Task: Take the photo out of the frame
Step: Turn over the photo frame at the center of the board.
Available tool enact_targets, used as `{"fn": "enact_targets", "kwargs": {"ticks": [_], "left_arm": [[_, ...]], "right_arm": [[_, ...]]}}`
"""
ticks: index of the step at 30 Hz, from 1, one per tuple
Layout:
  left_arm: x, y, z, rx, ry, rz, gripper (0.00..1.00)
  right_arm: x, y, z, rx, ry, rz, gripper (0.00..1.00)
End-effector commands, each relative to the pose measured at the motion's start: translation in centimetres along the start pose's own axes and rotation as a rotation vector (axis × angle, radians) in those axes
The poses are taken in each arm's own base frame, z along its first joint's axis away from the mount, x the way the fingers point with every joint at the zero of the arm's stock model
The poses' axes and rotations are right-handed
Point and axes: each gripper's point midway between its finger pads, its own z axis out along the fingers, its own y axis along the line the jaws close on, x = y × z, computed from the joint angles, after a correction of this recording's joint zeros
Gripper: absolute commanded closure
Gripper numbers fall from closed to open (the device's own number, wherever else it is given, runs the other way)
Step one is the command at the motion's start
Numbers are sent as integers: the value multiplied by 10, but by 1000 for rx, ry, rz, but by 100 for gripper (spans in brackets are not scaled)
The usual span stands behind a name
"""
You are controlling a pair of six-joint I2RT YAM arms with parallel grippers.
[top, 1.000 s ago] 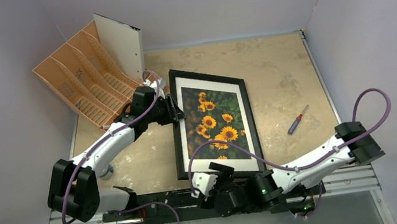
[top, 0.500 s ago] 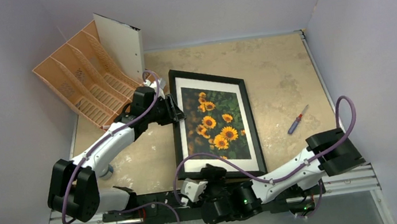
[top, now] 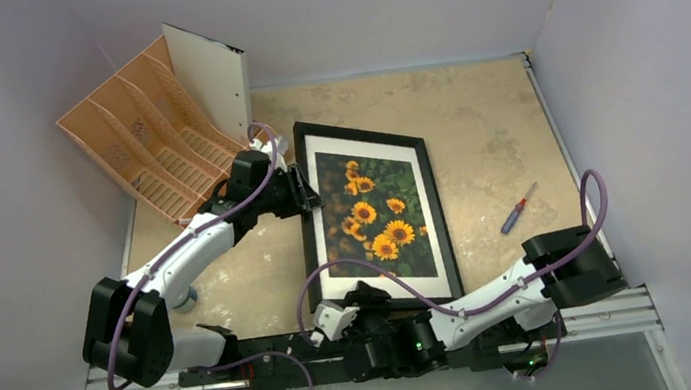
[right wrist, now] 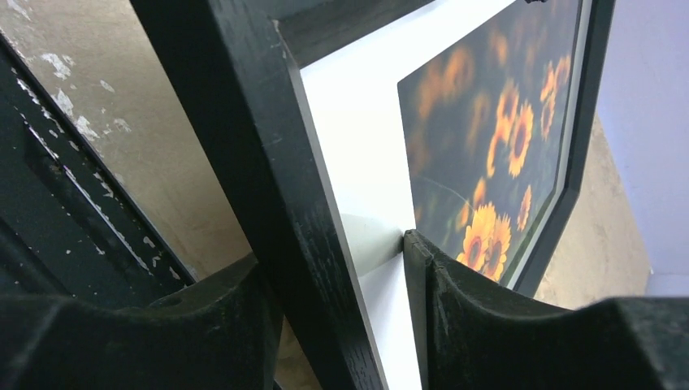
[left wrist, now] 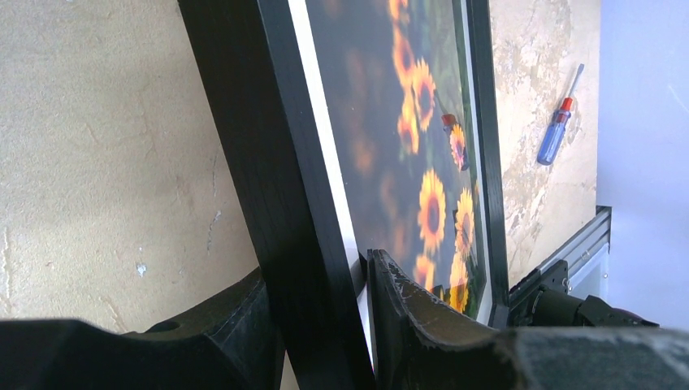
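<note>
- Face up with its left edge held off the surface (top: 495, 135), the frame (top: 442, 223) is enclosing the photo (top: 374, 213), whose sunflowers are showing through the glazing. Removal is therefore judged not yet begun.
- Gripping the frame's left long rail, the left pincer (left wrist: 318, 272) is clamping it tightly, with 1 finger outside the rail and 1 on the glass side. This hold is probably serving to steady or raise that edge.
- Straddling the near short rail at the near-left corner, the right pincer (right wrist: 333, 268) is placing 1 finger outside the rail and 1 over the white border. Whether it is pinching firmly cannot be told.
- Holding at 2 points on 2 adjoining sides is likely preparing the frame for turning over. The photo is presumably reachable only from the back, which is facing the surface.
- Lying well apart to the right of the frame, the screwdriver (top: 518, 209) is resting untouched. The orange file organiser (top: 138, 142) is standing at the far left, just beyond the left arm.
</note>
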Motion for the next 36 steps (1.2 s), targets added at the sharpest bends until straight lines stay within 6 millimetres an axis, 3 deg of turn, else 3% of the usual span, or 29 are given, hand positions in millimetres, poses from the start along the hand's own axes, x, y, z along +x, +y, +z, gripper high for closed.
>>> {"fn": "enact_targets", "kwargs": {"ticks": [1,8,11,17,21,27,36], "left_arm": [[-29,-31,-14,96,-86,84,100],[-30,-29,-16,79,-87,86,91],[-31,-27,-17,69,-90,87,83],[-32,-29,-19,70,-93,90,62],[-34,-32,-21,81,-97,99,55],[-42,-47,-35,126,-133,126,16],[-76,-54,-87,54,-344,166,6]], "right_arm": [[-14,-15,-1,68,-36,48,49],[-13,-16,-1,92,-33,99,66],[-14,-17,-1,94,-35,117,89],[-19,-21,-5,89,-44,151,91],[-22,-21,-8,62,-52,185,96],[-23,-20,-12,21,-59,232,100],[-26,-23,-15,12,-76,285,100]]}}
